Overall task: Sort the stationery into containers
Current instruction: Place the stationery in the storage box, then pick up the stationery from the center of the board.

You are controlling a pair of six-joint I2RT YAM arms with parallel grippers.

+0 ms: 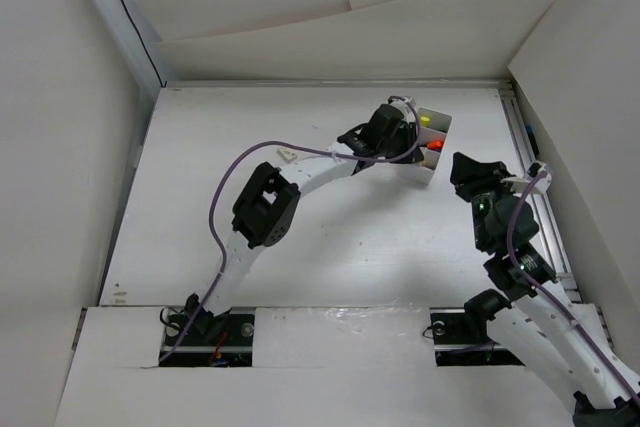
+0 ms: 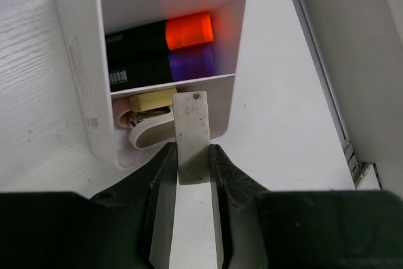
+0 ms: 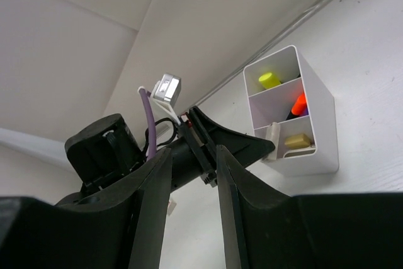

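1. the left tool [image 2: 192, 155] is clenched on a pale strip [image 2: 191, 137], whose far end lies over the rim of the tub's [image 2: 75, 48] end compartment.
2. that compartment holds a tan block [image 2: 151, 100].
3. the middle compartment holds an orange-capped marker [image 2: 160, 33] and a purple-capped marker [image 2: 164, 67] side by side.
4. the tub stands on the table [image 2: 277, 124].
5. the right tool [image 3: 193, 152] hangs near the tub, released, its fingers apart and holding nothing.

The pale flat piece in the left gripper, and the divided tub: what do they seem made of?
The pale flat piece is probably rubber, perhaps an eraser: matte, with dark smudges. The divided tub is likely plastic: thin, smooth, evenly white walls.
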